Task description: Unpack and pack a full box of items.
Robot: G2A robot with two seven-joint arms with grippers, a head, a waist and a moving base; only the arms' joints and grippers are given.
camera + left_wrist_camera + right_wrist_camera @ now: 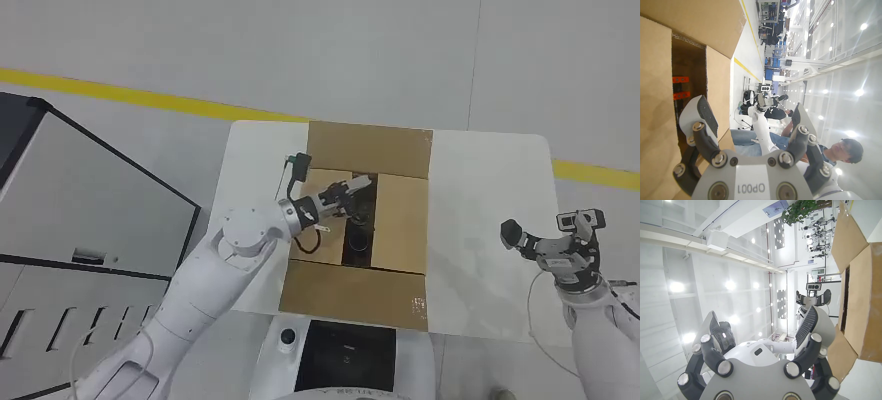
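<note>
A white desk (pixel 480 190) is topped at its middle by an open cardboard box (pixel 368 150). The left tool (pixel 362 186) is held over the opening, and the right tool (pixel 548 238) well apart above the desk's right side. Both are spread wide and empty. Orange pieces (pixel 680 79) are seen inside the box.

I can make out one white sticker (pixel 750 186) with a short code, upside down, on the left gripper (pixel 750 105) base.
</note>
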